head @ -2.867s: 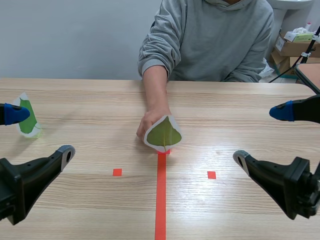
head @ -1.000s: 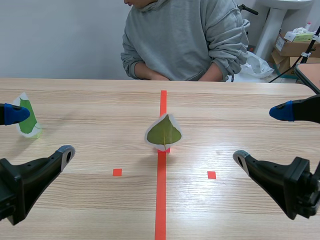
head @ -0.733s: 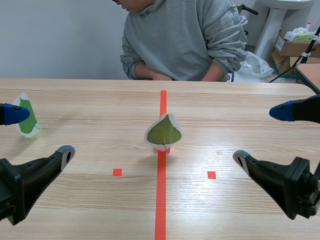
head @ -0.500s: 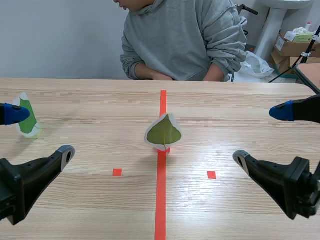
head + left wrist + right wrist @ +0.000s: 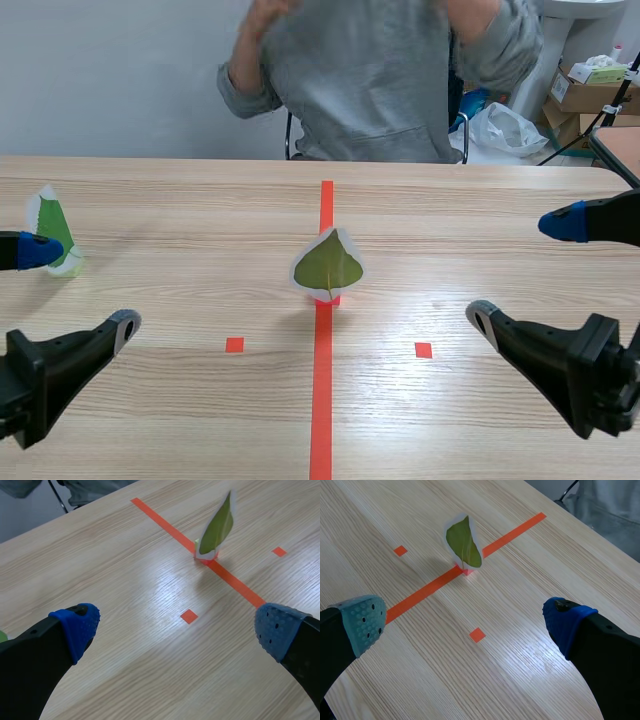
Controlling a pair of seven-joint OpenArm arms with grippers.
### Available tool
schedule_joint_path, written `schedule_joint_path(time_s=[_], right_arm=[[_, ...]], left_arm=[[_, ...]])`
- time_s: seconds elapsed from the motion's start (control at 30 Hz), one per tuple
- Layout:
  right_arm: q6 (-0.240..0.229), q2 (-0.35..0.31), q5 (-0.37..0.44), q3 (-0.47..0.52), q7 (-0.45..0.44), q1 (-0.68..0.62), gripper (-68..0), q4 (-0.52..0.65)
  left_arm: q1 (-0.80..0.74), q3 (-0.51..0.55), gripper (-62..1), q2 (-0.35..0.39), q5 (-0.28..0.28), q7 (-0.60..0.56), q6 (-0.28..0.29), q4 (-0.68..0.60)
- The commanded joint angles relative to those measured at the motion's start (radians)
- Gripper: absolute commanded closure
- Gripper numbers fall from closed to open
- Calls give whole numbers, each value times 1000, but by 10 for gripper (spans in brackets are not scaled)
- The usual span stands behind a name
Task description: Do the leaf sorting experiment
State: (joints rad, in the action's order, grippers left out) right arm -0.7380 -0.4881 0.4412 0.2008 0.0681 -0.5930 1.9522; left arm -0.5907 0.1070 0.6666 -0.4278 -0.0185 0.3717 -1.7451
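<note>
Sorting looks ready to start on a fresh specimen: a broad leaf card [image 5: 327, 266] stands upright on a small base on the red tape line [image 5: 322, 400], in the middle of the table [image 5: 480, 220], with nothing touching it. A narrow leaf card [image 5: 52, 232] stands at the far left, just beyond the left gripper [image 5: 82, 288]. That gripper and the right gripper [image 5: 522, 272] both hover low at the near corners, fingers spread wide and holding nothing, each well apart from the centre leaf. The person [image 5: 370, 80] at the far side has both arms raised, away from the table. I judge the next move is for one arm to reach in to the centre, line its pads up across the thin card and close gently. Since this leaf is broader than the one on the left, the right side seems its likely place.
</note>
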Motion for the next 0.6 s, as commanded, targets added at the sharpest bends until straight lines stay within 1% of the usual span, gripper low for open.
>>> schedule_joint_path(time_s=[0.0,0.23,0.4,0.57], right_arm=[[-8,-5,15,10,-15,14,-655,4],[-8,-5,14,10,-15,14,-655,4],[-8,-5,14,10,-15,14,-655,4],[-8,-5,14,10,-15,14,-655,4]], left_arm=[[42,-28,-623,18,-6,-19,10,6],[229,-163,-623,27,-6,-40,17,141],[380,-306,-623,27,-1,-46,18,251],[523,-454,-623,20,3,-83,21,352]])
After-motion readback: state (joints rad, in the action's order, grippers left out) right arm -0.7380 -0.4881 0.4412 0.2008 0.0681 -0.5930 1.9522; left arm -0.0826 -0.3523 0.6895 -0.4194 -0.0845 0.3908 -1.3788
